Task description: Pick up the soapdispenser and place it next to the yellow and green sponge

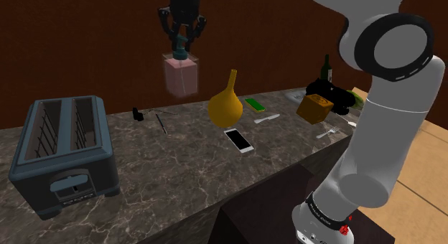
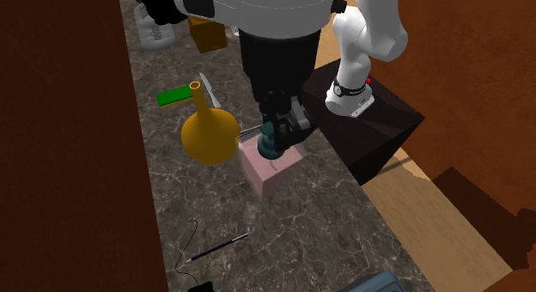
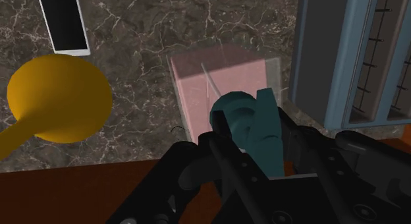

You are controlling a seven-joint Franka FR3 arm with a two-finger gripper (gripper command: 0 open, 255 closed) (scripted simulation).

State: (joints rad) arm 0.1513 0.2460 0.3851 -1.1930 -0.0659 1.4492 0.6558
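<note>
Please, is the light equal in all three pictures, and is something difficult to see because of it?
Shoulder view: dim overall, the marble counter dark, the white arm brightest. Second exterior view: similar dimness, the arm covering the upper middle. Wrist view: the pink soap dispenser looks translucent, its edges faint.

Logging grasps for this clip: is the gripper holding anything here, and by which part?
Yes. The gripper is shut on the pink soap dispenser, clasping its teal pump top; the pink body hangs free below.
</note>
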